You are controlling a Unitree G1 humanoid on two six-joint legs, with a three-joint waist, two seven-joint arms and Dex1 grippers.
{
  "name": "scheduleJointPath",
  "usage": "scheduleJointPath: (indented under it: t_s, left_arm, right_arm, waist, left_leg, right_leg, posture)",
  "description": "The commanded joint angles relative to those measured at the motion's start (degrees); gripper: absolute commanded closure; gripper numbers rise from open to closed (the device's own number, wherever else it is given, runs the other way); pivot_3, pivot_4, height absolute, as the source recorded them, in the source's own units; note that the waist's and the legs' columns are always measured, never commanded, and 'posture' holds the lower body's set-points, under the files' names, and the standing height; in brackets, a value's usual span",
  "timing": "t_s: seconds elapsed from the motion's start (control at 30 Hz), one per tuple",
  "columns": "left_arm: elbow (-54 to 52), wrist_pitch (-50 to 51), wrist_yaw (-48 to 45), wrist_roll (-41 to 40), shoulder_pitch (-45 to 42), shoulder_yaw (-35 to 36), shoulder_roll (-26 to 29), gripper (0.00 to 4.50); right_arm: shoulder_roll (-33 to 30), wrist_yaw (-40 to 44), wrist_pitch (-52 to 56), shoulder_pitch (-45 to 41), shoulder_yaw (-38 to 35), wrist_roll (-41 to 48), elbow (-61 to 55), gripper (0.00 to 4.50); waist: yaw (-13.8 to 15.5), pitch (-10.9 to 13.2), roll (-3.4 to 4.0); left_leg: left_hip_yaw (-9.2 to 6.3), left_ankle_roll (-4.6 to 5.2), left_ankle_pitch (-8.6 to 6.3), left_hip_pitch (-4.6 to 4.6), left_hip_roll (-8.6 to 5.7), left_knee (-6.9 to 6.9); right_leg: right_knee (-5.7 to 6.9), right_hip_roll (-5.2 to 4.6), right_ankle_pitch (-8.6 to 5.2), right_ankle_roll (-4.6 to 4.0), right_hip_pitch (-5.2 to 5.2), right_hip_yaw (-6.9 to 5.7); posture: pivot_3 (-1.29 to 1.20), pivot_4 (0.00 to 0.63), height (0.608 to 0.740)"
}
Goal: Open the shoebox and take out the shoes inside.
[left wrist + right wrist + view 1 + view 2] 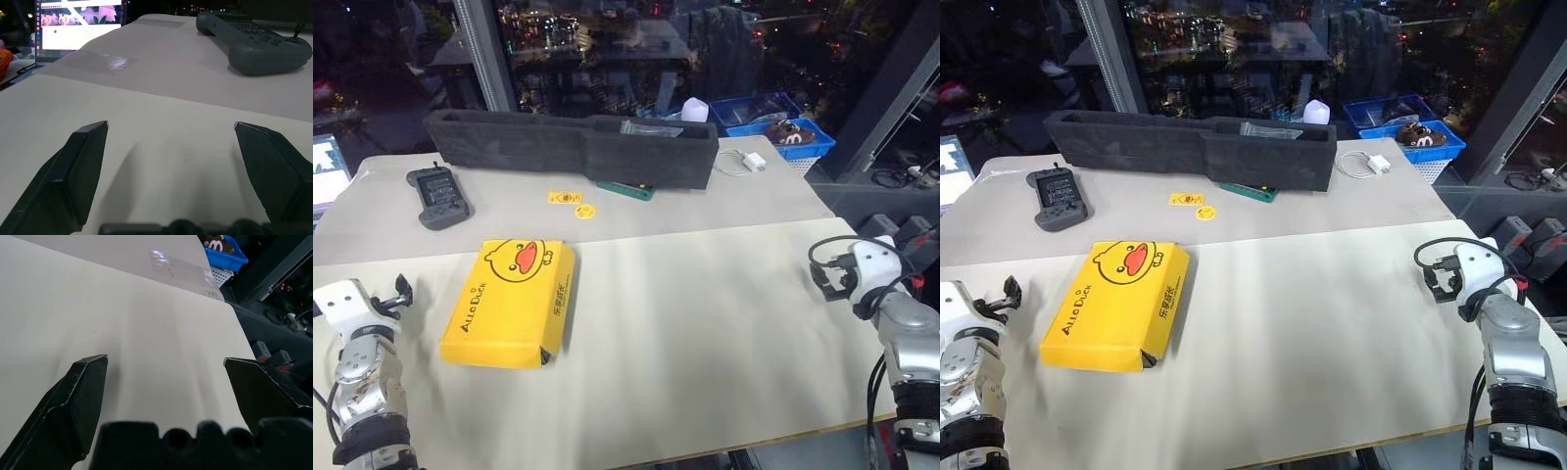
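Observation:
The shoebox (514,299) lies flat on the left part of the beige table (705,313), its yellow duck-face lid closed. The shoes are hidden from view. My left gripper (396,294) hovers low over the table to the left of the box, apart from it. It is open, with only bare table between its black fingers (83,166). Far off at the table's right edge, my right gripper (822,277) is open too, its fingers (78,401) spread wide over bare table with nothing in them.
A long black foam tray (578,147) runs across the back of the table. A grey handheld controller (438,196) lies behind the box, with a lit laptop (328,166) at far left. Two yellow stickers (566,198), a white charger (754,162) and a blue basket (773,122) sit further back.

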Motion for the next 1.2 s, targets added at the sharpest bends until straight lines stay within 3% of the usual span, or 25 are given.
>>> scheduleJointPath:
  t_s: [0.03,0.13,0.37,0.5,0.6,0.73,1.2]
  left_arm:
    - [-4.25,2.55,-12.02,-2.33,2.8,-1.17,5.5,0.08]
    - [-14.27,12.31,-36.51,-12.42,15.54,1.66,15.9,0.08]
    - [-20.89,15.84,-46.42,-11.66,20.56,-2.18,20.88,0.08]
    - [-22.08,19.15,-54.3,-12.87,27.07,4.61,25.66,0.08]
    - [-23.4,21.28,-57.99,-12.44,33.58,10.37,27.9,0.08]
    - [-26.3,21.83,-59.39,-11.05,38.81,14.07,27.1,0.08]
    - [-33.36,27.87,-60.16,-13.47,40.63,22.34,24.96,0.08]
  right_arm:
    - [-0.52,0.82,1.24,-1.33,-1.29,1.24,-3.76,0.0]
    - [-0.43,10.46,4.28,-6.4,2.48,5.17,-4.96,0.0]
    - [-5.23,36.46,16.15,-7.09,15.73,13.4,-21.51,0.0]
    - [-10.84,49.49,23.68,-3.13,18.39,24.24,-37.27,0.0]
    - [-10.17,48.63,25.22,-4.32,21.64,23.87,-40.58,0.0]
    - [-3.66,40.98,24.21,-8.45,26.23,17.53,-36.56,0.0]
    - [6.21,36.26,19.71,-12.27,31.1,10.37,-29.09,0.0]
  waist:
    - [0.05,0.0,0.0]
    - [-2.15,0.15,-0.28]
    - [-1.08,0.25,0.0]
    - [-0.12,0.31,-0.18]
    - [-0.33,0.28,-0.26]
    - [-0.36,0.29,-0.25]
    - [0.11,0.25,-0.43]
  left_leg:
    - [0.0,0.0,0.0,0.0,0.0,0.0]
    - [0.04,-0.01,-0.01,-0.09,0.11,-0.01]
    - [0.02,-0.01,-0.02,-0.01,0.09,-0.08]
    - [0.03,-0.01,-0.02,-0.57,0.11,-0.05]
    - [0.04,-0.03,-0.14,-0.68,0.22,-0.06]
    - [0.14,-0.07,-0.17,-0.62,0.2,-0.06]
    - [0.17,-0.08,-0.16,-0.6,0.25,-0.04]
  right_leg:
    - [0.0,0.0,0.0,0.0,0.0,0.0]
    - [0.05,0.1,-0.02,-0.1,-0.2,0.05]
    - [0.21,-0.02,-0.33,-0.62,-0.26,-0.01]
    - [0.25,-0.02,-0.36,-0.66,-0.85,-0.04]
    - [0.26,0.03,-0.31,-0.41,-1.02,-0.09]
    - [0.25,-0.04,-0.55,-0.78,-1.04,-0.12]
    - [0.3,0.0,-0.52,-0.85,-1.02,-0.17]
  posture:
    - [0.0,0.15,0.738]
    - [0.0,0.15,0.738]
    - [0.0,0.15,0.738]
    - [0.0,0.15,0.738]
    - [0.0,0.15,0.738]
    - [0.0,0.15,0.738]
    - [0.0,0.15,0.738]
